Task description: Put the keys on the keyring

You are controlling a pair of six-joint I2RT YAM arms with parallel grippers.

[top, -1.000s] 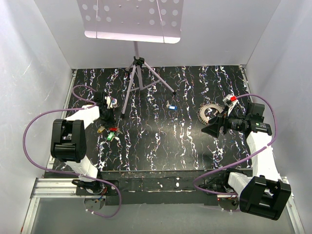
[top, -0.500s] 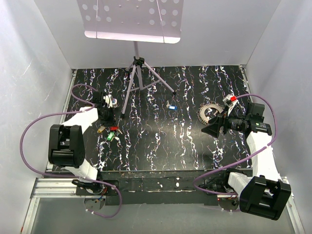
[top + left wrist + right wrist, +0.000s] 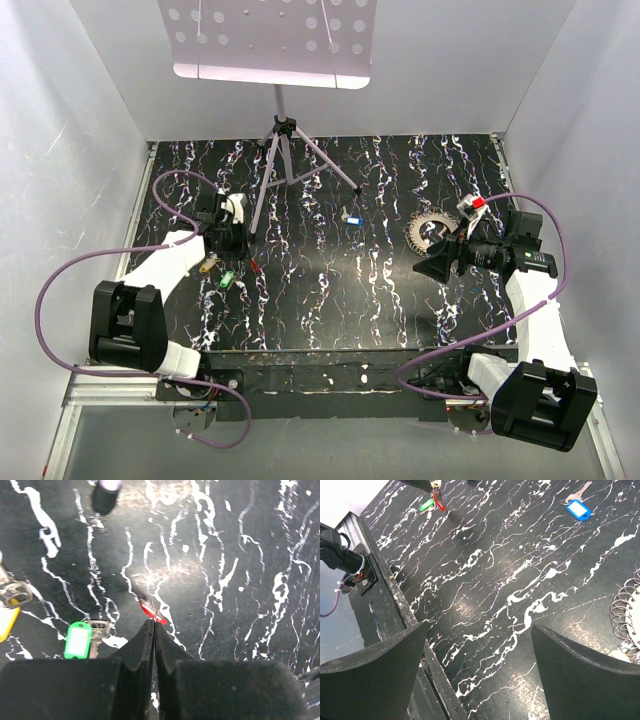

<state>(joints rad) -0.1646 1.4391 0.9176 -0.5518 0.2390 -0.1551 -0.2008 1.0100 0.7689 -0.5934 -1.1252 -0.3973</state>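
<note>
Three white walls (image 3: 60, 120), black white-veined tabletop (image 3: 330, 290), left jaws pinching red key (image 3: 150, 611), right jaws spread.

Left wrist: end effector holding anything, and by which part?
Yes: left end effector pinches the red key by its metal part, at the fingertips.

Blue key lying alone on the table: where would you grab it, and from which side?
Probably the blue plastic head, from straight above, pinched across its long edges: the blue key lies flat, alone, and the head looks bulkier than the thin blade.
</note>
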